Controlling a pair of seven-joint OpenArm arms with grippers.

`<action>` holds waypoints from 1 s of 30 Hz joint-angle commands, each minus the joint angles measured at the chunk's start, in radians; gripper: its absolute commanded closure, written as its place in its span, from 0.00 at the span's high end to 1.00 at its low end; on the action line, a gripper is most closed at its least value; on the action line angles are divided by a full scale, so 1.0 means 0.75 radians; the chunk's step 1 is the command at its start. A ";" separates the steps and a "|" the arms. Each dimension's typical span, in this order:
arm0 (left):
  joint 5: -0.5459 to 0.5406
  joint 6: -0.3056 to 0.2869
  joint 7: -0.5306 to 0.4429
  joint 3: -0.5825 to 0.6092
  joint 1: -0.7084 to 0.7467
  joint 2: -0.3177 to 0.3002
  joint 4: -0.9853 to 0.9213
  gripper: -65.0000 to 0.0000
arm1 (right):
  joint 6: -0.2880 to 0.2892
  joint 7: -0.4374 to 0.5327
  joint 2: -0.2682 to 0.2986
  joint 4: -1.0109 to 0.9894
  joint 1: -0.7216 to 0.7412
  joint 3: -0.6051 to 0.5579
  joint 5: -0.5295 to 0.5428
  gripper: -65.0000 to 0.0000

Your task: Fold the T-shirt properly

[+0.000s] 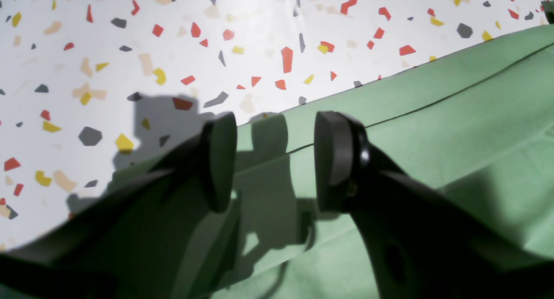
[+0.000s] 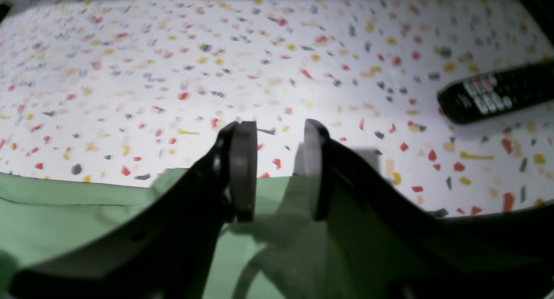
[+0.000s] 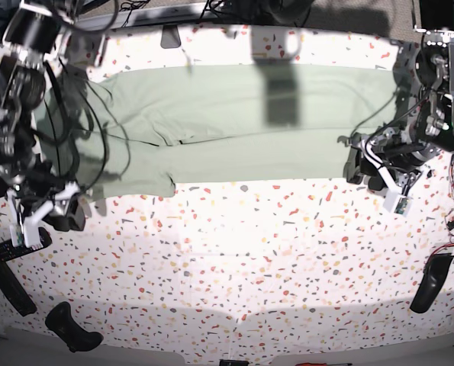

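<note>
T-shirt [image 3: 234, 126]: pale sage-green, spread flat as a long band across the far half of the table [image 3: 242, 252], running side to side in the base view. A sleeve is seen hanging down at that view's left end, and a dark seam line crosses the fabric in the left wrist view [image 1: 433, 130].

Left gripper [image 1: 275, 160]: found at the base view's right end of the shirt [image 3: 371, 169]. Its two round pads are held moderately apart, poised over the shirt's edge where cloth meets table. Fabric is seen between and below the pads, but no cloth is pinched; whether the tips touch the fabric cannot be told.

Right gripper [image 2: 277, 171]: located at the base view's left [image 3: 47, 217], near the sleeve end. The jaws are seen narrowly parted, with a clear gap between the pads. The green edge [image 2: 86, 212] lies beneath them; nothing is gripped.

Table: white terrazzo pattern with red, yellow and grey flecks. A black remote control [image 2: 493, 95] is noted on it, well apart from the shirt, toward the right of the right wrist view. A dark object [image 3: 429, 284] lies near the base view's lower right.
</note>
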 commanded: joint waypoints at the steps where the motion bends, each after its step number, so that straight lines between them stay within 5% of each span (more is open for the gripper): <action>1: -0.013 0.000 -0.026 -0.009 -0.021 -0.014 0.023 0.41 | 0.006 0.007 0.018 -0.017 0.060 0.005 0.017 0.26; 8: -0.013 0.000 -0.026 -0.009 -0.021 -0.014 0.023 0.41 | 0.006 -0.327 0.020 -0.315 0.323 0.005 -0.174 0.26; 20: -0.013 0.000 -0.025 -0.009 -0.021 -0.014 0.023 0.41 | -0.013 -0.306 0.018 -0.741 0.480 -0.162 -0.290 0.26; 30: -0.012 0.000 0.006 -0.009 -0.021 -0.014 0.023 0.41 | -0.013 -0.210 0.018 -0.753 0.476 -0.195 -0.394 0.26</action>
